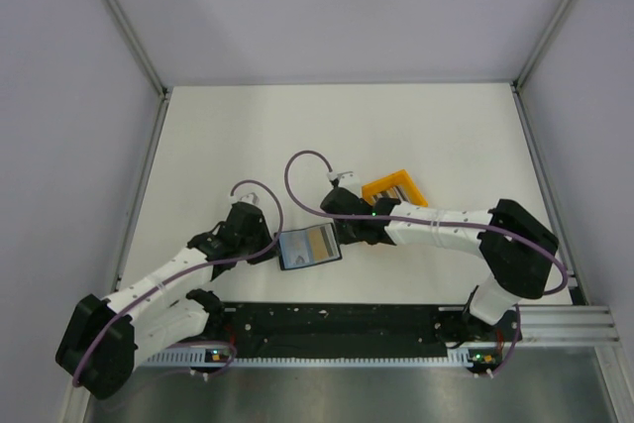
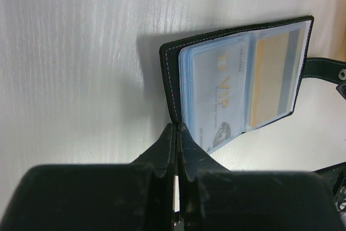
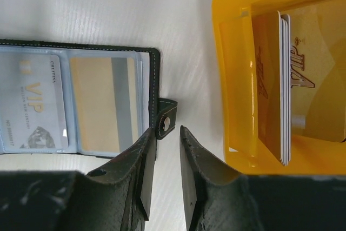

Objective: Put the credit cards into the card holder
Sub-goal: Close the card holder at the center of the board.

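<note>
The card holder (image 1: pixel 309 247) lies open on the table, its pale blue sleeves up. A silvery VIP card (image 2: pixel 216 96) and a gold card (image 2: pixel 273 74) sit in its sleeves. My left gripper (image 2: pixel 177 128) is shut on the black cover edge at its left side. My right gripper (image 3: pixel 165 133) is open and empty at the holder's right edge (image 3: pixel 153 79), its tips beside the snap tab (image 3: pixel 165 120). More credit cards (image 3: pixel 282 85), gold, stand on edge in the yellow-orange bin (image 3: pixel 235 79).
The yellow-orange bin (image 1: pixel 394 188) stands just behind the right gripper (image 1: pixel 347 230). White walls and metal rails bound the table on the left, right and back. A black rail (image 1: pixel 337 329) runs along the near edge.
</note>
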Motion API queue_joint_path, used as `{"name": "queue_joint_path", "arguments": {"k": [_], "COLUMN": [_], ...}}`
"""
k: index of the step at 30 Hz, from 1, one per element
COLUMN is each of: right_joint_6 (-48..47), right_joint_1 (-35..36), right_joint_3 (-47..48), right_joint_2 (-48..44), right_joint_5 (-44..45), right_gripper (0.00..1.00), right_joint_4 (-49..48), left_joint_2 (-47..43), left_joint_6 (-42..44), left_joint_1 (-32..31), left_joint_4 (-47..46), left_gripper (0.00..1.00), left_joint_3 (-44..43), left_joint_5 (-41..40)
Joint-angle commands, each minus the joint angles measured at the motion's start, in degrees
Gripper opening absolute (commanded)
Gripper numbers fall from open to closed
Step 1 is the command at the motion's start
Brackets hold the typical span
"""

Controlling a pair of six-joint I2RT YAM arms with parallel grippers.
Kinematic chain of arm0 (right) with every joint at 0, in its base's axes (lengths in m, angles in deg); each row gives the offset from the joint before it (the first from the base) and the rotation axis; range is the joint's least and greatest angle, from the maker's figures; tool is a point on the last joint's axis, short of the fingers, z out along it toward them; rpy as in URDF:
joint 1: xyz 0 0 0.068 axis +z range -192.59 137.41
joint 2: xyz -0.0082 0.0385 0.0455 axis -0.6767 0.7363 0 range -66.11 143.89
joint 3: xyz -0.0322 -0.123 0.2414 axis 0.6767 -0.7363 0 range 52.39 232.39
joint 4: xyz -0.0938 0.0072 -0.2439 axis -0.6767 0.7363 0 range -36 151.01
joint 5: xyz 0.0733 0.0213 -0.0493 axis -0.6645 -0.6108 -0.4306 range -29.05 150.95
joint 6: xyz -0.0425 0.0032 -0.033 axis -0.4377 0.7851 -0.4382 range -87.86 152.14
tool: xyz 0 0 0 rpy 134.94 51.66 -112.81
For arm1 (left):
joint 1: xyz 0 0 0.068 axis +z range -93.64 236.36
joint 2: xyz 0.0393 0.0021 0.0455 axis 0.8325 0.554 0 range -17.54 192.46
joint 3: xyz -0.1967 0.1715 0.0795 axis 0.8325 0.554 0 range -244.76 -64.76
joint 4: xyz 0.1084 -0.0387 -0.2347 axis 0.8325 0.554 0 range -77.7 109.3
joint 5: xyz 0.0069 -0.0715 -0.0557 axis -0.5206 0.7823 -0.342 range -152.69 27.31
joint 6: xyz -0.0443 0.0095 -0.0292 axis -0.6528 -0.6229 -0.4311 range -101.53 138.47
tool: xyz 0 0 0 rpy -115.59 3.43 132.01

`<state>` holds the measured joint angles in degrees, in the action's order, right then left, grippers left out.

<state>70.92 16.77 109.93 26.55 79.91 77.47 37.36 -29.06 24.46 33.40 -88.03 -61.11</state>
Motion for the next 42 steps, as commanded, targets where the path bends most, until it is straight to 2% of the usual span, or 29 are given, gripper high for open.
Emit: {"name": "queue_joint_path", "arguments": {"k": [1,3,12,16,18,21,30,34,39,42], "right_joint_6": [0.2,0.1,-0.2,0.0,0.0,0.9,7.3,8.2,9.2,9.6], "right_joint_1": [-0.3,-0.6,-1.6,-2.0,-2.0,-2.0,-1.9,-1.9,-2.0,-1.9], "right_joint_3": [2.5,2.5,2.1,1.3,0.2,-1.7,-8.8,-9.9,-11.5,-12.1], "right_joint_2": [0.1,0.1,-0.3,-1.2,-1.8,-3.1,-4.8,-5.1,-5.9,-5.7], "right_joint_5": [2.0,2.1,2.5,2.1,0.7,-2.5,-11.8,-12.5,-12.8,-13.1], "right_gripper": [0.24,0.23,0.01,0.00,0.00,0.00,0.00,0.00,0.00,0.00], "right_joint_4": [-0.3,-0.3,-0.4,-0.6,-1.3,-3.5,-14.2,-16.3,-18.1,-18.8], "left_joint_2": [0.2,0.1,0.0,-0.1,-0.5,-1.4,0.7,3.2,4.4,4.8], "left_joint_6": [0.8,0.8,0.9,1.6,2.1,3.2,6.1,5.6,4.6,4.2], "left_joint_1": [0.0,0.0,0.0,0.0,0.0,0.1,0.0,0.0,-0.2,-0.2], "left_joint_4": [-1.1,-1.0,-0.5,0.6,2.3,4.2,3.9,0.1,-3.0,-4.8], "left_gripper": [0.00,0.00,0.00,0.00,0.00,0.00,0.00,0.00,0.00,0.07], "left_joint_3": [-1.7,-1.7,-2.1,-2.7,-3.6,-5.9,-12.6,-12.7,-12.3,-12.2], "left_joint_5": [-1.1,-1.0,-1.1,-1.1,-3.6,-3.2,6.1,11.3,14.1,15.5]}}
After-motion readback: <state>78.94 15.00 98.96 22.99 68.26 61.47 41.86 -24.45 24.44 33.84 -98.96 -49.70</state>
